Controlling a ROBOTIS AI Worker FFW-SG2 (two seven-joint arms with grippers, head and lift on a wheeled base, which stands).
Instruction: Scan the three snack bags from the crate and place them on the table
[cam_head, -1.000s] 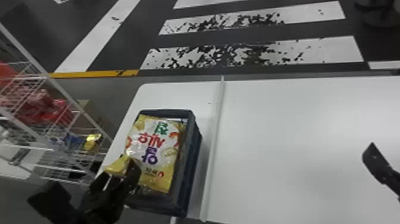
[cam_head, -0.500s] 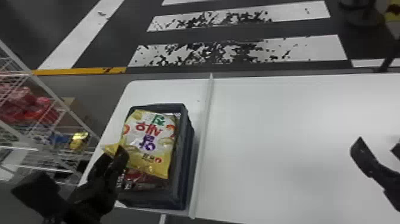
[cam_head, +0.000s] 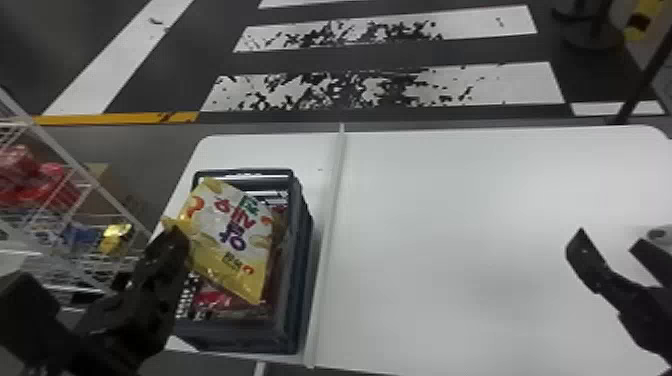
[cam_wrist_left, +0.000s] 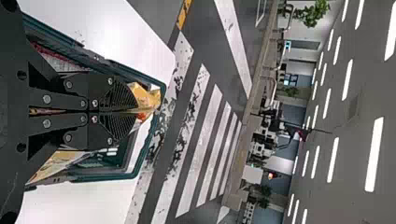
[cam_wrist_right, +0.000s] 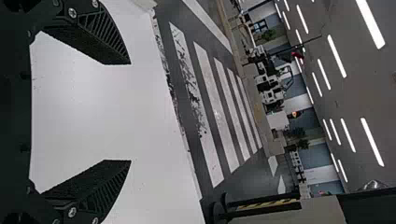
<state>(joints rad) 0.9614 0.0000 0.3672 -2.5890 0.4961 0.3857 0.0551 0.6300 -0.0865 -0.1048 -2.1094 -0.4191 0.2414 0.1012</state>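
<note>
"Okay, quick one: where's the crate (cam_head: 235, 332)?"

"On the table (cam_head: 450, 225), near its left end. Use it as the landmark."

"Fine. Yellow bag (cam_head: 227, 235)?"

"Over the crate's opening, printed side up, sitting askew. One corner pokes out past the crate's left rim."

"And the left gripper (cam_head: 176, 235)?"

"At the crate's left side, on that corner. Left wrist view has the left gripper (cam_wrist_left: 135, 111) pressed together, pinching the yellow bag, with a crumpled bit sticking out past the tips."

"Is the bag clear of the stuff below?"

"Can't tell. It covers a lot of the crate."

"What's under it?"

"Red bag (cam_head: 212, 300), inside the crate, toward the robot's end. There's some reddish-brown wrapping by the crate's right wall too; can't tell if it's the same bag."

"Right gripper (cam_head: 607, 240)?"

"Well apart from the crate, off to its right, over the table. Fingers spread wide, nothing between them; right wrist view agrees."

"Surroundings?"

"Raised strip (cam_head: 332, 210) just right of the crate, running alongside it. Wire rack (cam_head: 75, 167) left of the crate, with red packs (cam_head: 17, 160) and a yellow pack (cam_head: 115, 239). Striped floor (cam_head: 390, 85) beyond the crate, past the table's far edge."
</note>
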